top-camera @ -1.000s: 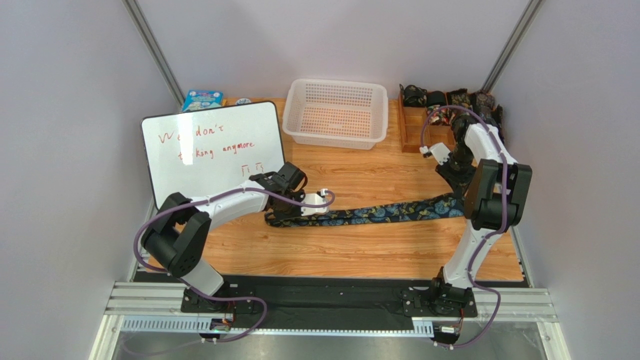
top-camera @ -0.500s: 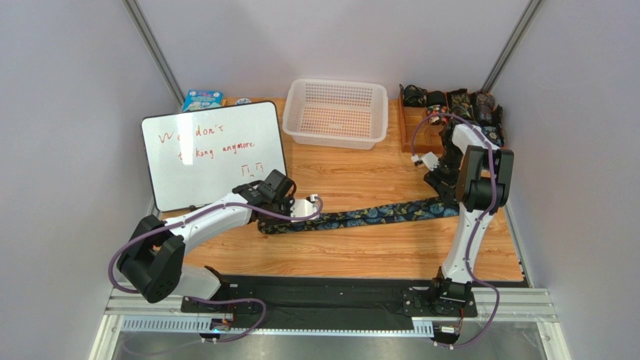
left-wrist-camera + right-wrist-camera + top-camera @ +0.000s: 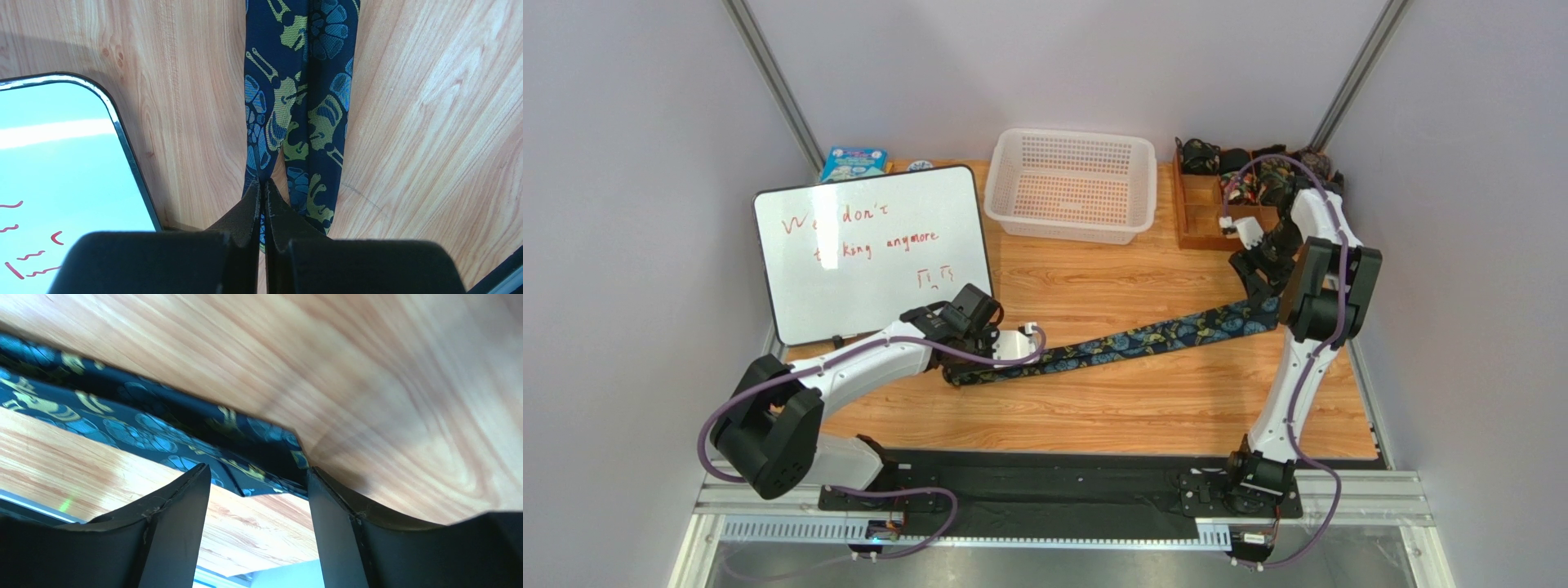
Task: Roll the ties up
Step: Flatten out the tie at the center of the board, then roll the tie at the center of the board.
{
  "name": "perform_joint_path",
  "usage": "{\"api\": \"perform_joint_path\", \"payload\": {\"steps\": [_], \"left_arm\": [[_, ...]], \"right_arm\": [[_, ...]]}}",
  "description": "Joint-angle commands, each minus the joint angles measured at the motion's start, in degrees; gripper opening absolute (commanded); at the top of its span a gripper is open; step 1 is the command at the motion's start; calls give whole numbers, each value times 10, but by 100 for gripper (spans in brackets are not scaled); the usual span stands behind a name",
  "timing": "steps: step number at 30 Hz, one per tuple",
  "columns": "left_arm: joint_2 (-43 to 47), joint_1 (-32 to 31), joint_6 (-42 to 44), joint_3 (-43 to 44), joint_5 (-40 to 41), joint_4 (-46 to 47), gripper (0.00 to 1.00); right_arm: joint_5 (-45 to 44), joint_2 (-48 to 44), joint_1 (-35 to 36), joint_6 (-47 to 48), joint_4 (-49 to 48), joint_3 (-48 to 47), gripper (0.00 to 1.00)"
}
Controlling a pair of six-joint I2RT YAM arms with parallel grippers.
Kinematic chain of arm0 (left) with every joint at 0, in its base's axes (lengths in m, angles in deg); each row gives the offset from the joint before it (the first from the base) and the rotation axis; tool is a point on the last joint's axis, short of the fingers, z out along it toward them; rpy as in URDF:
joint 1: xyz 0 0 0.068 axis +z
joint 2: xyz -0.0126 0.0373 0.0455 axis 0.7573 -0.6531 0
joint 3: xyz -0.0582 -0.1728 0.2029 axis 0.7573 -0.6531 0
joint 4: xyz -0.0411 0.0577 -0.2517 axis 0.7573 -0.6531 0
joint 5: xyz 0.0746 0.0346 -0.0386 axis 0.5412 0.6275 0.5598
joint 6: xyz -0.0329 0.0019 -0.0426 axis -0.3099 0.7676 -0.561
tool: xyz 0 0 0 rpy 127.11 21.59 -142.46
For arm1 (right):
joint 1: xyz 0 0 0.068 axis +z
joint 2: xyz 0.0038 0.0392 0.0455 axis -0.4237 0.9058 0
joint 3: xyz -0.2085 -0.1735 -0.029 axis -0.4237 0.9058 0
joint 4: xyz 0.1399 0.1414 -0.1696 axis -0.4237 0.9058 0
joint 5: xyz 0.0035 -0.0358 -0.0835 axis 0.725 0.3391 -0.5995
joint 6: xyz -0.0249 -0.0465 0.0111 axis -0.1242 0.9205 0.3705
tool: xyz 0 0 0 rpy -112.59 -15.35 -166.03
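Note:
One tie (image 3: 1136, 336), black with teal-blue and yellowish paisley, lies stretched diagonally across the wooden table. My left gripper (image 3: 979, 363) is at its near-left end. In the left wrist view the gripper (image 3: 264, 184) is shut on an edge of the tie (image 3: 319, 116), which lies doubled in two strands ahead of it. My right gripper (image 3: 1259, 279) is over the far-right end. In the right wrist view it (image 3: 258, 471) is wide open, and the tie's pointed end (image 3: 184, 438) lies just past the fingertips, not gripped.
A whiteboard (image 3: 867, 251) lies at the left; its corner (image 3: 61, 159) is close beside my left gripper. A white basket (image 3: 1073, 135) stands at the back centre. A wooden organizer (image 3: 1205, 211) with rolled ties (image 3: 1259, 165) is at the back right. A blue box (image 3: 852, 162) lies behind the whiteboard.
My left gripper has drawn the tie's left end toward the near left. My right gripper has moved toward the back right, and the tie now lies more diagonally.

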Motion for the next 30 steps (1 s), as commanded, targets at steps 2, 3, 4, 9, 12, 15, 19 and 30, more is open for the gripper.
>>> {"api": "perform_joint_path", "payload": {"steps": [2, 3, 4, 9, 12, 15, 19, 30], "left_arm": [[20, 1, -18, 6, 6, 9, 0], [22, 1, -21, 8, 6, 9, 0], [25, 1, -20, 8, 6, 8, 0], [41, 1, -21, 7, 29, -2, 0], [50, 1, -26, 4, 34, -5, 0], [49, 1, -37, 10, 28, -7, 0], [38, 1, -48, 21, 17, -6, 0], [30, 1, -69, 37, 2, -7, 0]], "right_arm": [[43, -14, -13, -5, 179, 26, 65], [46, -7, -13, -12, 168, 27, 65], [52, -5, -13, -27, 160, 26, 65], [-1, -3, -6, -71, 54, 62, 65], [-66, -27, -3, -82, -26, 114, 65], [-90, -61, -13, -80, -77, 147, 69], [-33, -108, -33, -91, -93, 142, 71], [63, -226, -60, -122, -29, 230, 36]]}}
